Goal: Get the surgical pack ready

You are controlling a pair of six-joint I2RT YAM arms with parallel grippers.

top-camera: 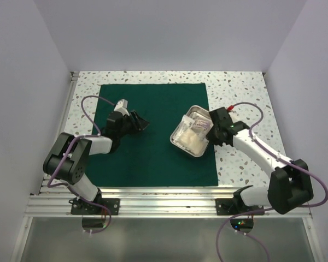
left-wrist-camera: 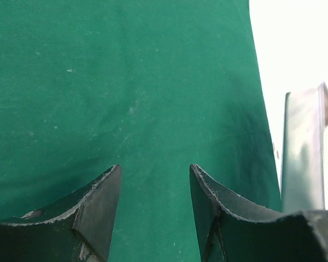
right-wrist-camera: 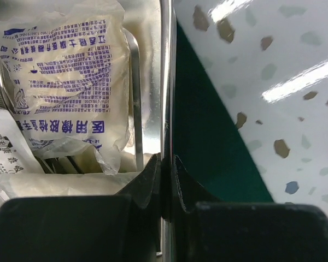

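My right hand (right-wrist-camera: pixel 167 164) pinches the steel tray (right-wrist-camera: pixel 153 71) by its rim, and I move it quickly toward the middle of the surgical pack (top-camera: pixel 147 158); left hand (left-wrist-camera: pixel 154 185) hangs open, empty.

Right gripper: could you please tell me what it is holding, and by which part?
Its jaws clamp the steel tray by one side wall's rim.

Overhead looks down from behind; close wrist views share surgical pack (left-wrist-camera: pixel 126 82), tray (left-wrist-camera: pixel 303 158).
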